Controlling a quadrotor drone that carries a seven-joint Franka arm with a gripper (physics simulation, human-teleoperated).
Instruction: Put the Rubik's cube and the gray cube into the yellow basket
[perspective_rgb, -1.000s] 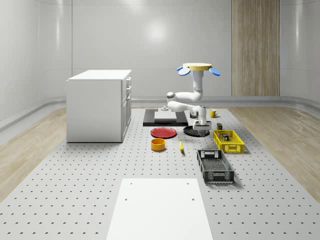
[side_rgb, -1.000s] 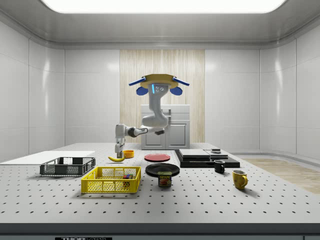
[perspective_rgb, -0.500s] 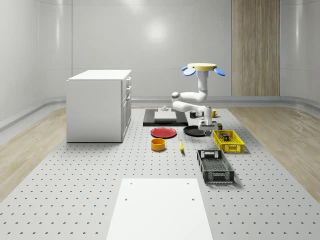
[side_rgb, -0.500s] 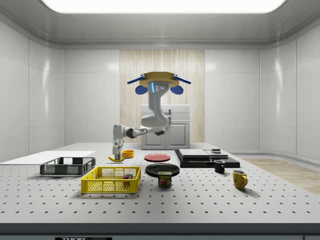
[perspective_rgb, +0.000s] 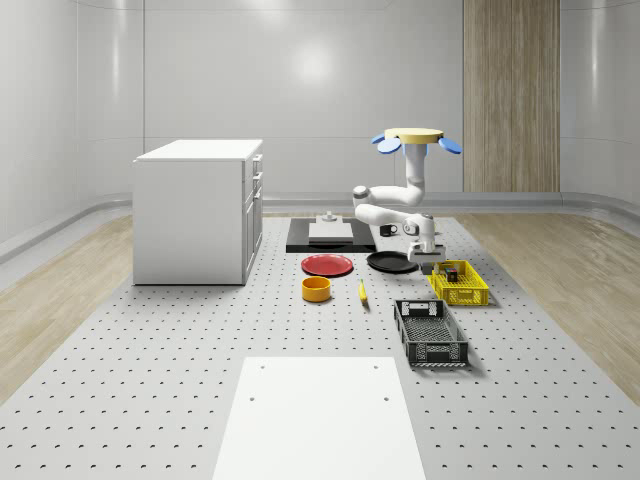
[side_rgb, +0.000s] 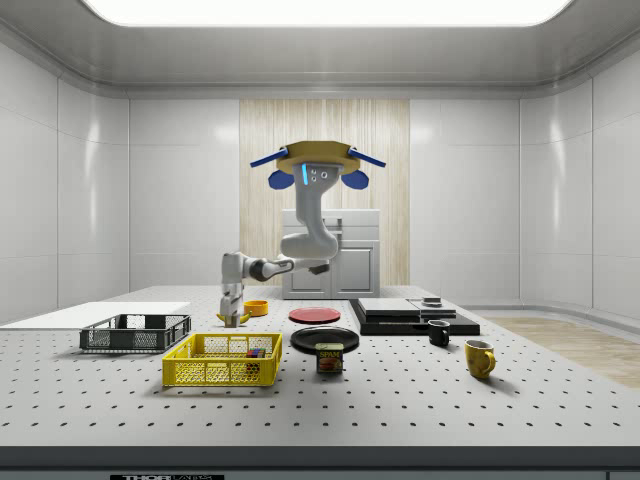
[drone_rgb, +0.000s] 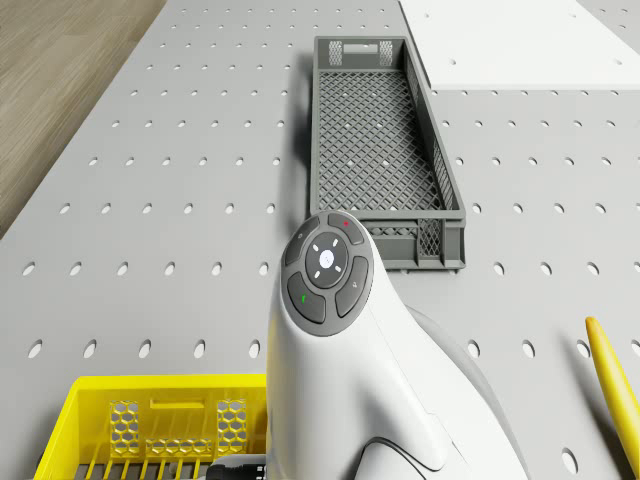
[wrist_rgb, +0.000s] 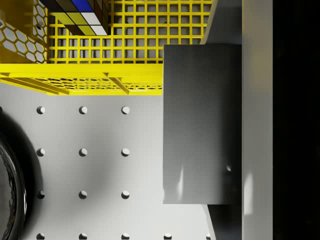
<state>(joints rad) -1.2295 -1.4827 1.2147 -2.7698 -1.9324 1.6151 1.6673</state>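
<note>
The gray cube (wrist_rgb: 202, 122) hangs above the table with my gripper (perspective_rgb: 432, 263) shut on it. It sits just outside the rim of the yellow basket (wrist_rgb: 100, 80), between that basket and the black plate (wrist_rgb: 7, 185). The Rubik's cube (wrist_rgb: 80, 15) lies inside the basket. In the side view the gripper (side_rgb: 231, 320) is low, just behind the yellow basket (side_rgb: 222, 362). The drone (perspective_rgb: 417, 137) hovers high over the table, behind the yellow basket (perspective_rgb: 460, 285), with the arm bent down and forward. In the drone view the arm's white wrist link (drone_rgb: 330, 275) stands over the yellow basket's (drone_rgb: 150, 420) end.
A dark grey crate (perspective_rgb: 430, 333) lies in front of the basket, with a banana (perspective_rgb: 362, 291), an orange bowl (perspective_rgb: 317, 289) and a red plate (perspective_rgb: 327, 265) to the whole-scene view's left. A white cabinet (perspective_rgb: 198, 210) stands further left. A can (side_rgb: 329, 358) and two mugs (side_rgb: 480, 358) stand at the side view's right.
The drone and arm have shifted toward the whole-scene view's right. The gripper, with the gray cube in it, went from in front of the black plate to the yellow basket's edge and came slightly lower.
</note>
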